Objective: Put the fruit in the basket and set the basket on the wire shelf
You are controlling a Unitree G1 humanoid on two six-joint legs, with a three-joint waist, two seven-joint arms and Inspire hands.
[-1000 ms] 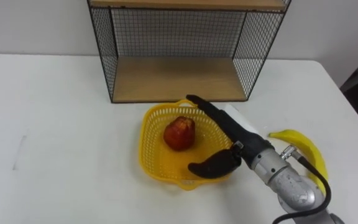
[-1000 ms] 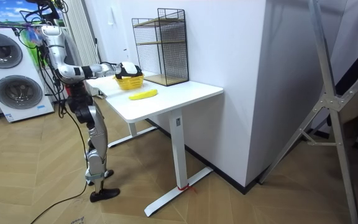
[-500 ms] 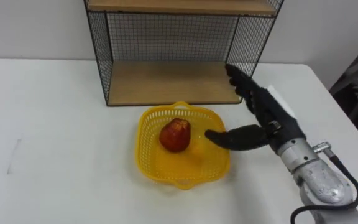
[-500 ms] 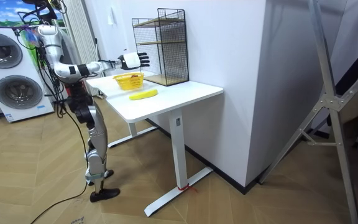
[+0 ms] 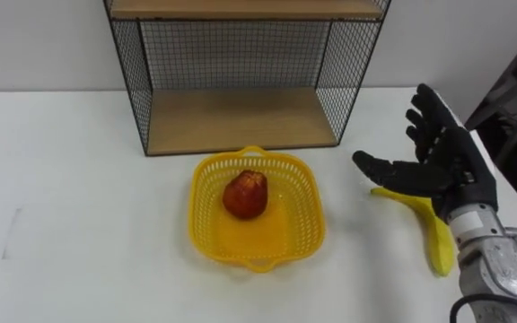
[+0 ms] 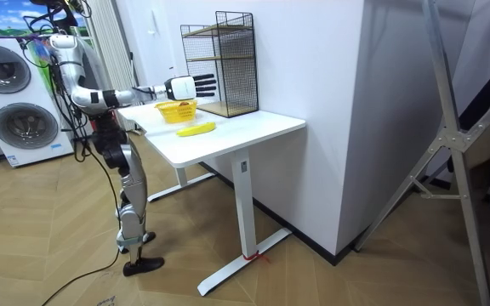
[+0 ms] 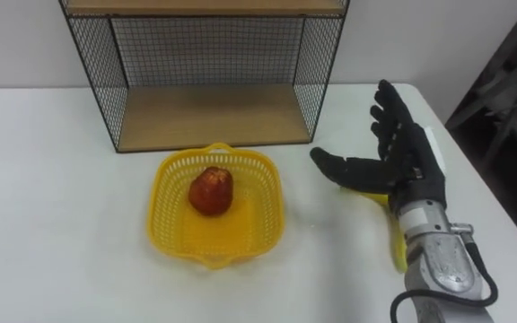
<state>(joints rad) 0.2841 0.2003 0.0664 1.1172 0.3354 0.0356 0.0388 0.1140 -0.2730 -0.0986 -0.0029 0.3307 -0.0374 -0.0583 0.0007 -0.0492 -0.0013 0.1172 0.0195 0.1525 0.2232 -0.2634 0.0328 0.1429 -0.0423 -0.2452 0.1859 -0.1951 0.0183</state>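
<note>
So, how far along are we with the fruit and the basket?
Done: the round red fruit lies in the yellow plastic basket on the white table. In hand: nothing. The right hand is open, fingers spread, raised above the yellow banana that lies to the basket's right. Left: the banana into the basket, then the basket onto the black wire shelf behind it.
</note>
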